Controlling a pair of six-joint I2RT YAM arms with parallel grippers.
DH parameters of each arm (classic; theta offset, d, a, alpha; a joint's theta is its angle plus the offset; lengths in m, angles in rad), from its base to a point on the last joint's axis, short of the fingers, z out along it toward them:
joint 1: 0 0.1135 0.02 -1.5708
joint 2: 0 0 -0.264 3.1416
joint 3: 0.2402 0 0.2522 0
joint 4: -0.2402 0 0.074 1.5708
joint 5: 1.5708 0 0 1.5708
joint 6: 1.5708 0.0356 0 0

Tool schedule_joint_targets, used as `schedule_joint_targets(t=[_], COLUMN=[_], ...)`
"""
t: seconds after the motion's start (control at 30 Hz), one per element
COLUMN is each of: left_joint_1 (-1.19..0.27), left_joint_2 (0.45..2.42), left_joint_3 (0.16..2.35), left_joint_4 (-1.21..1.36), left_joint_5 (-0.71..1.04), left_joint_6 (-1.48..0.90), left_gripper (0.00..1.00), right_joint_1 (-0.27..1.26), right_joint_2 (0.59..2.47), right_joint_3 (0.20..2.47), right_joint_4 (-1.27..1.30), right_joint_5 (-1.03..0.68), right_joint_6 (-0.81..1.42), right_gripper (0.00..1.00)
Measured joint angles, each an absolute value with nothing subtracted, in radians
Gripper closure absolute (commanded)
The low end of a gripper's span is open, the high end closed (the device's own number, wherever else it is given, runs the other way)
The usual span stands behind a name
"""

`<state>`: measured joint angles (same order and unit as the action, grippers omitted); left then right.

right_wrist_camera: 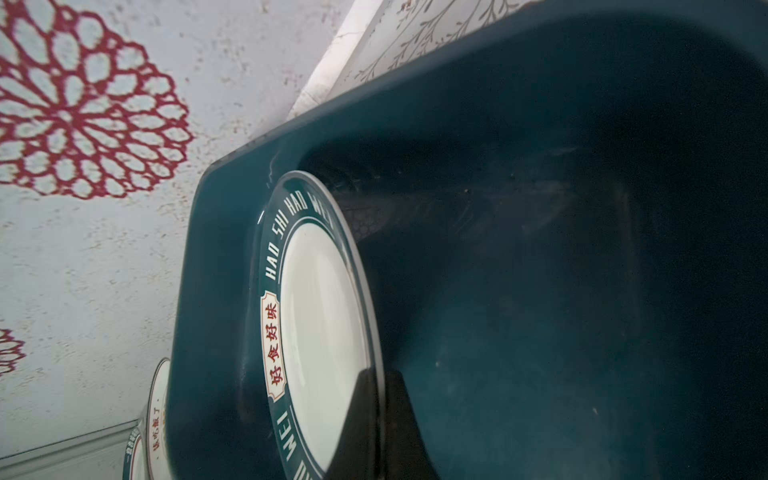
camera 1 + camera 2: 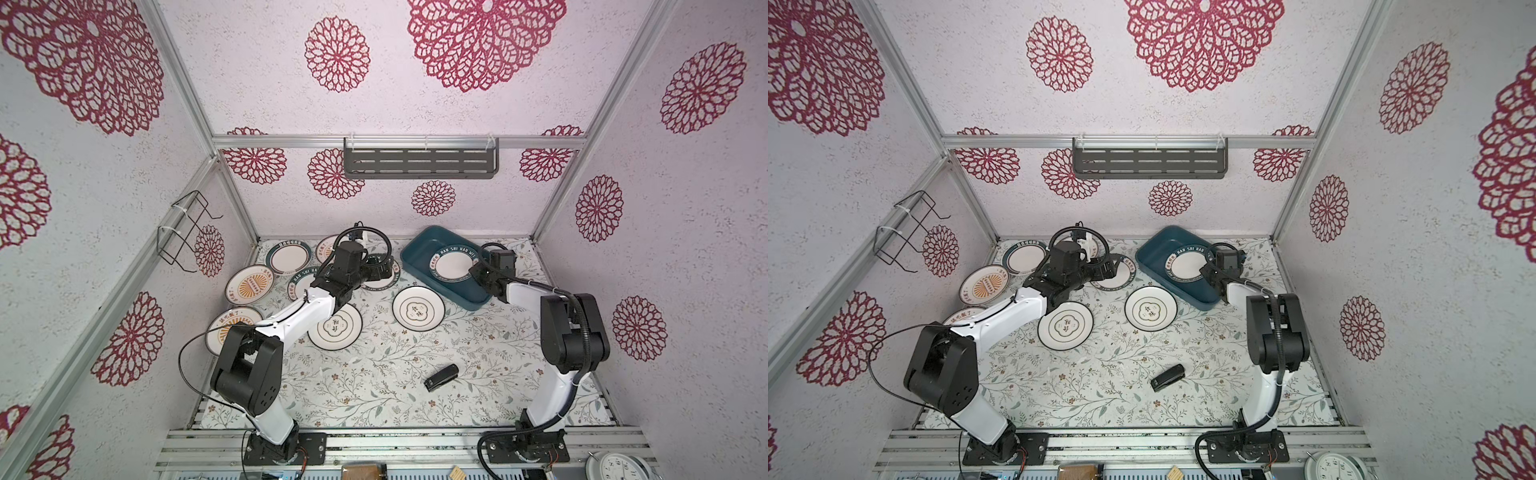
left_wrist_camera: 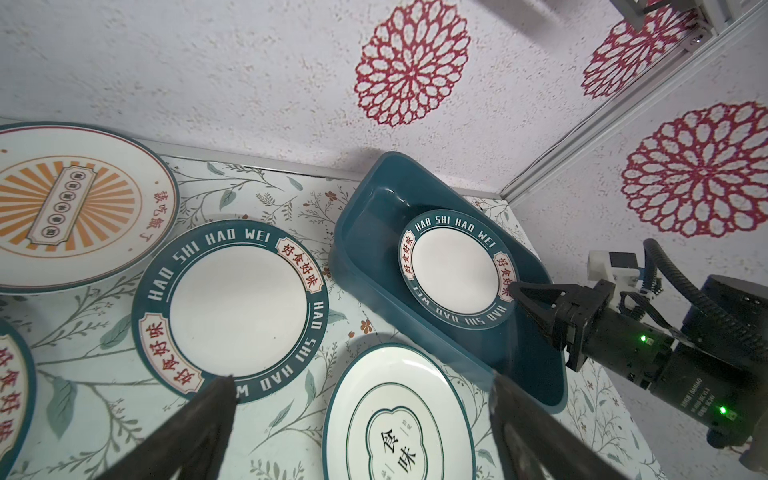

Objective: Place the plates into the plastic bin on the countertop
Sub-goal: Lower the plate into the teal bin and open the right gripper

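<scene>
Teal plastic forms the plastic bin [image 2: 419,251], which sits askew on the leafy desk [image 2: 374,374] close to the back wall. Inside it we see one lettered plate [image 2: 454,262], white with a dark teal rim reading HAO SHI HAO WEI. In the right wrist view the plate looks tilted, with its gripped edge raised off the bin's floor.

We find the right hand [image 1: 381,372] clamped on that plate's rim, one finger across the face and one behind it. The left wrist view shows the same grip from the side, over the bin's interior.

Just outside the bin, along the long wall away from the right arm, lie a ringed plate [image 2: 418,308] and a second lettered plate [image 2: 376,279]. The left hand [image 2: 380,268] hangs over that second lettered plate. Its fingers [image 3: 216,399] stand wide apart and we see nothing between them.

Farther from the bin on that same side lie another ringed plate [image 2: 340,326], a sunburst plate [image 2: 249,284], a second sunburst plate [image 2: 230,328] and a third lettered plate [image 2: 289,257]. The left arm [image 2: 291,316] hides parts of some of these, and of more plates under it.

Well apart from the bin, toward the arms' bases, a small black object [image 2: 441,377] lies on the desk; we cannot tell what it is. On the wall behind the bin hangs a grey slotted shelf [image 2: 419,160].
</scene>
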<state>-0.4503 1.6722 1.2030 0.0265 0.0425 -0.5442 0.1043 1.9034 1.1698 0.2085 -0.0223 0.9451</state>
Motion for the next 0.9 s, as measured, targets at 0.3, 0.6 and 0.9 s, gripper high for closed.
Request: schedule_joint_targets(t=[0.3,0.6,0.9], left_joint_1=[-0.45,-0.443,-0.435], left_joint_2=[1.668,1.659,1.635], left_joint_3=[1.186,1.179,1.159], left_joint_4=[0.019,0.015,0.015], left_joint_5=[0.028,0.025,0.024], left_joint_6=[-0.543,-0.542,-0.542], left_gripper=[0.03,0.03,0.03], right_joint_1=[0.104,0.104,0.104], right_joint_2=[1.953,1.969,1.969], right_joint_3=[1.219,1.242,1.294], right_joint_4=[0.189,0.139,0.067], right_joint_5=[-0.021,-0.018,0.005], right_joint_6=[0.945,0.947,0.935], right_gripper=[1.0,0.86,0.73])
